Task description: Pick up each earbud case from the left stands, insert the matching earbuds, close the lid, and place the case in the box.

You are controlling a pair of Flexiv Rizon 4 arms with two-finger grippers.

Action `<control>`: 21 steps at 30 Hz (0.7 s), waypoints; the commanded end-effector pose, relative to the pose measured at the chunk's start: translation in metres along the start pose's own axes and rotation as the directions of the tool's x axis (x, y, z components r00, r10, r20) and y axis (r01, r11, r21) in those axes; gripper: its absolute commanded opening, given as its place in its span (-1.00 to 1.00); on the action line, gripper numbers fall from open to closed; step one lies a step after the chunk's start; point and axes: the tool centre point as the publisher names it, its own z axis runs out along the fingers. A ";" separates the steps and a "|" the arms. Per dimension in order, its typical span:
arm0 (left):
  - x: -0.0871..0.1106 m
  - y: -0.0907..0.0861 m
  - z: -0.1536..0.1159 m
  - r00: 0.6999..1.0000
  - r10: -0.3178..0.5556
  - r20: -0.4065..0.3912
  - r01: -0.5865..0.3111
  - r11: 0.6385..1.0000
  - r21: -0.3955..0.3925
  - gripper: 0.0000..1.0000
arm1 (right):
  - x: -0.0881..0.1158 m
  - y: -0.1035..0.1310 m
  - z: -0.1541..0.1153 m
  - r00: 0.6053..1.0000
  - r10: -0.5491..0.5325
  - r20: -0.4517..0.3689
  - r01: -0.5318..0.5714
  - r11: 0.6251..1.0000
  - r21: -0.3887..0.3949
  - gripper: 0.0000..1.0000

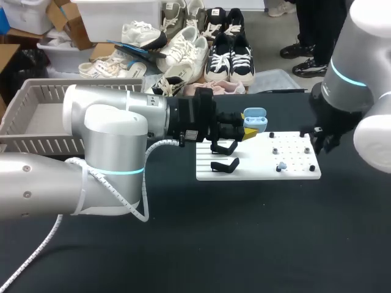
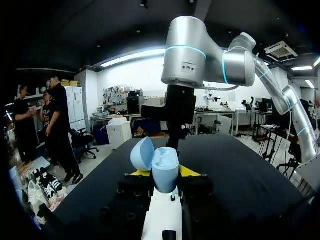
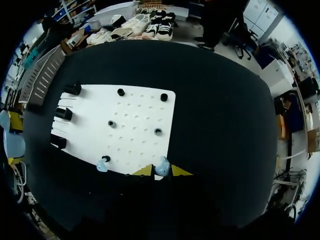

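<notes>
A light blue earbud case stands upright between the yellow tips of my left gripper, which is shut on it. Its lid hangs open to one side. In the head view the case is held over the back left part of the white board, by the black stands. My right gripper hovers over the board's edge, shut on a light blue earbud. A second earbud sits by a peg on the board, also seen in the head view.
A grey slatted basket stands at the back left of the table. Several small black pegs stick up from the white board. My right arm comes in at the board's right end.
</notes>
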 end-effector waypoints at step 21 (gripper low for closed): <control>0.000 -0.001 0.000 1.000 0.001 0.002 -0.001 1.000 -0.004 -1.00 | 0.035 0.024 -0.068 0.789 0.614 -0.020 -0.598 0.776 0.202 -1.00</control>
